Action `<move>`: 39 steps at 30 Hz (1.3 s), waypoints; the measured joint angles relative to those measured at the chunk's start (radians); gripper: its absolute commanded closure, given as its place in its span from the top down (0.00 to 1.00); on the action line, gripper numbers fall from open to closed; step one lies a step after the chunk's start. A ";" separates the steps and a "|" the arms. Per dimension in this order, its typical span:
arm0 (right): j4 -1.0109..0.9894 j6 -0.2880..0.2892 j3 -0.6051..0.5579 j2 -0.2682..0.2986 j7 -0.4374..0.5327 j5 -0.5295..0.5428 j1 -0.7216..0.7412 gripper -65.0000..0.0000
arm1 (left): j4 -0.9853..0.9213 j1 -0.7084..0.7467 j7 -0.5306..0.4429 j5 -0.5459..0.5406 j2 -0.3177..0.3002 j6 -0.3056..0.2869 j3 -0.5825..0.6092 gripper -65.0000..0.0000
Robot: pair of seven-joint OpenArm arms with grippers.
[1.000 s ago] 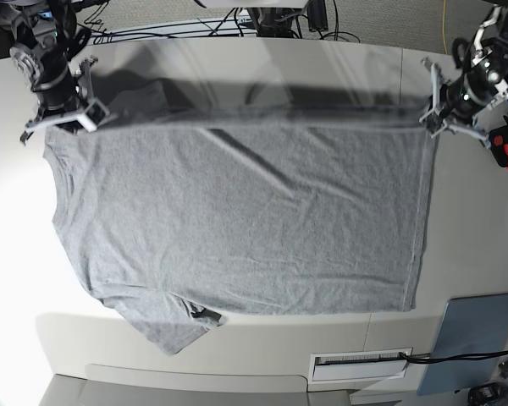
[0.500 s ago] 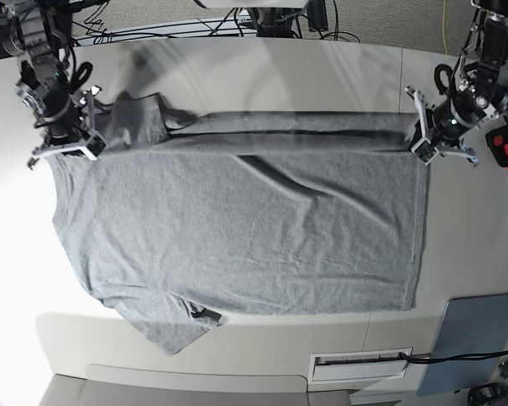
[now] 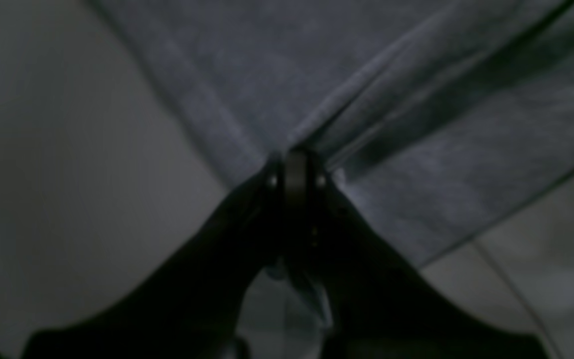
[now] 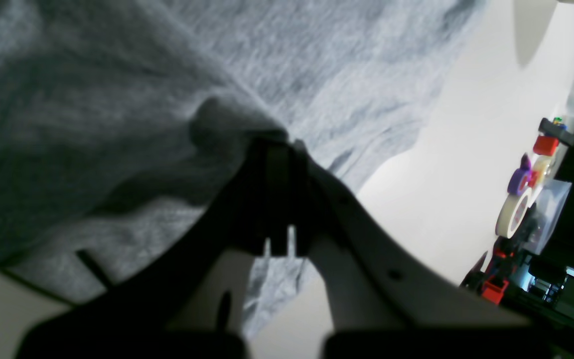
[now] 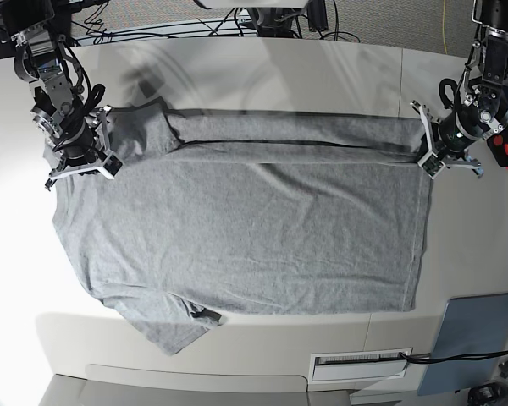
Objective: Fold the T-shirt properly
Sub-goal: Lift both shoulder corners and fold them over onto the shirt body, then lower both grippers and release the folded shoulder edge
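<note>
Tabletop: T-shirt stretched between both tools.

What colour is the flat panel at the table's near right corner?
The flat panel is plain grey-blue, with no pattern; the base view shows it best.

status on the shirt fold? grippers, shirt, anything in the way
Left gripper and right gripper both shut on the T-shirt, far edge. Shirt spread on the table, far strip doubled over. Nothing in the way on the cloth.
</note>
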 measured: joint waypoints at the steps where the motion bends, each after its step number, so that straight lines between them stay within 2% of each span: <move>1: 0.000 0.000 0.000 0.000 0.000 0.000 0.000 0.00 | 0.000 -0.003 0.000 0.000 0.000 -0.001 0.007 0.00; 4: 0.000 0.000 0.000 0.000 0.002 0.000 0.001 0.00 | 0.000 -0.007 0.000 0.035 0.000 0.010 0.039 0.00; 6: 0.000 0.000 0.000 0.000 0.006 0.000 0.000 0.00 | 0.000 -0.005 -0.001 0.041 0.000 0.062 0.061 0.00; 8: 0.000 0.000 0.000 0.000 0.008 0.000 0.000 0.00 | 0.000 -0.005 -0.001 0.051 0.000 0.087 0.066 0.00; 17: 0.000 -0.019 0.000 0.000 0.013 -0.038 0.000 0.00 | -0.001 -0.070 -0.003 0.053 0.000 0.086 0.066 0.00; 22: -0.001 -0.019 0.000 0.000 0.026 -0.038 0.007 0.00 | -0.001 -0.071 -0.003 0.053 0.000 0.086 0.066 0.00; 27: -0.002 -0.045 0.000 0.000 0.030 -0.038 0.046 0.00 | -0.001 -0.071 -0.003 0.053 0.000 0.086 0.066 0.00; 35: -0.002 -0.043 0.000 0.000 0.013 -0.037 0.043 0.00 | -0.001 -0.071 -0.005 0.029 0.000 0.086 0.066 0.00; 36: -0.002 -0.043 0.000 0.000 0.001 -0.037 0.043 0.02 | -0.001 -0.071 -0.004 0.018 0.000 0.086 0.066 0.09; 39: -0.002 -0.043 0.000 0.000 -0.016 -0.038 0.043 0.21 | -0.001 -0.071 -0.002 0.000 0.000 0.087 0.066 0.42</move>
